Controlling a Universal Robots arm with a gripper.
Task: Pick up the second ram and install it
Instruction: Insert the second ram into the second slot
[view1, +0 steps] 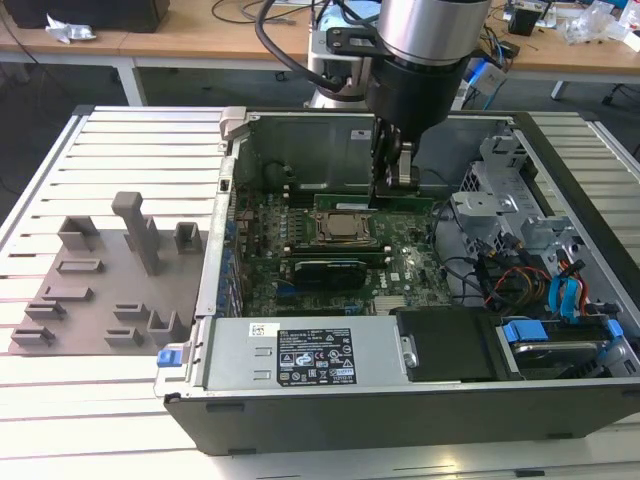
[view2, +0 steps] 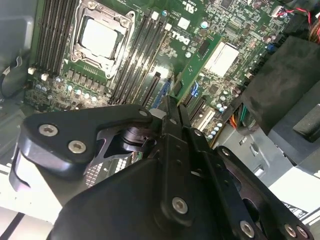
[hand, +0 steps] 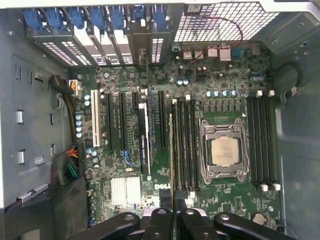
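My gripper (view1: 393, 185) reaches down into the open computer case (view1: 400, 400) and is shut on the second ram (view1: 350, 201), a long thin green stick. In the second wrist view the fingertips of the gripper (view2: 174, 107) pinch the long edge of the ram (view2: 200, 62), which juts out over the motherboard. In the first wrist view the ram (hand: 171, 150) shows edge-on in front of the gripper (hand: 172, 207), lined up along the black memory slots (hand: 185, 145) beside the CPU socket (hand: 223, 151). Whether it touches a slot I cannot tell.
A grey tray of holder blocks (view1: 100, 280) lies at the exterior view's left, outside the case. Inside are a black card (view1: 325, 270), the power supply (view1: 320, 355), and drive bays with cables (view1: 560, 290) at the right. The case walls stand close around the arm.
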